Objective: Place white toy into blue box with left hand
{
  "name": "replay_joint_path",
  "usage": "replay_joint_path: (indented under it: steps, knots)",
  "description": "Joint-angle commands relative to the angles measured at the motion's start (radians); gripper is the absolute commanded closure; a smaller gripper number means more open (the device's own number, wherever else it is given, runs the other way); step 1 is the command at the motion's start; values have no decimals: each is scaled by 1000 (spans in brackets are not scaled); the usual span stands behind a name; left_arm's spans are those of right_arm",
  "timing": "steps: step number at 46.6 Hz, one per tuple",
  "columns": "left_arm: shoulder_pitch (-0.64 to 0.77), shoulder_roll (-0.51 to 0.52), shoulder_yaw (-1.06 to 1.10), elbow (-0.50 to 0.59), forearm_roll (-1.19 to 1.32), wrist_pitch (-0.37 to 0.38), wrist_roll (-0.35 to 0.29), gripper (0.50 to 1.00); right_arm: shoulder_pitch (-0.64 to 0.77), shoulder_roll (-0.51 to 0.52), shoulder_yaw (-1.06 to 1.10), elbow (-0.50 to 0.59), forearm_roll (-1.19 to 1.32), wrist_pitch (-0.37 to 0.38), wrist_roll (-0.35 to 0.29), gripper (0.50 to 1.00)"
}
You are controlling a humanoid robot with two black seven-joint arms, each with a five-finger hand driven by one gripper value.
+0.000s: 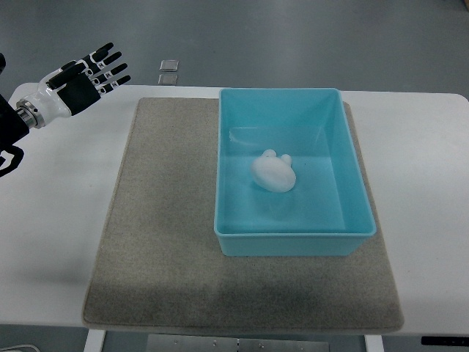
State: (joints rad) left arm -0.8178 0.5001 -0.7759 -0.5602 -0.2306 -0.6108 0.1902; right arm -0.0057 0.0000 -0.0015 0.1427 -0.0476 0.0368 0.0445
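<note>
Seeing the small rounded white toy (pixel 275 173) lying in the blue plastic box (pixel 293 238), looking light and smooth, best cupped around its body, I am holding the left hand (pixel 86 75) spread wide and empty.

Even, bright overhead light; I see soft shadow along the mat (pixel 168 293) at the lower frame, mild glare inside the blue box (pixel 352 213), sharp focus.

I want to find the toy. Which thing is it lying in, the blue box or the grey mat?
The white toy lies inside the blue box, on its floor. The grey mat only sits under the box.
</note>
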Motion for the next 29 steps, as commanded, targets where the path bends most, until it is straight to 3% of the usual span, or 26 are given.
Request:
replay_joint_path:
  steps: [1,29]
  knots:
    - [0,0,0,-1,1,0,0,501,0,0,0,0,0,0,0,564]
    - [-1,0,1,-4,2,0,0,501,-3,0,-3,17,-5,11,2,564]
